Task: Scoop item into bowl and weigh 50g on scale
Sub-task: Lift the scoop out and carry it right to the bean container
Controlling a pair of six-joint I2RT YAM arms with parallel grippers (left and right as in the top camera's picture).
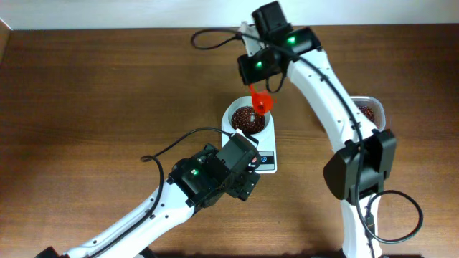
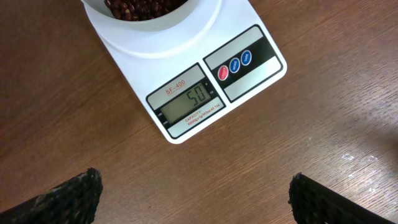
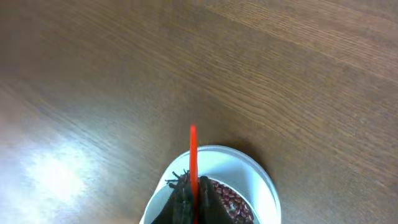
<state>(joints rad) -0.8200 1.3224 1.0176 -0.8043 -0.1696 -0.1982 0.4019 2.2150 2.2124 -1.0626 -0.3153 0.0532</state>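
Scale [image 2: 186,106] display end toward left jaws (apart); right jaws clamp red scoop [image 1: 262,102].

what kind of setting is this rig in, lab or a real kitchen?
Probably a robot lab bench, not a kitchen: a plain wooden table, two cabled robot arms, and a weighing setup, a digital scale carrying a white bowl of beans, with a red scoop over it.

Bowl [image 2: 199,9] cropped by top edge, tub [image 1: 378,107] mostly behind right arm [image 1: 330,93]
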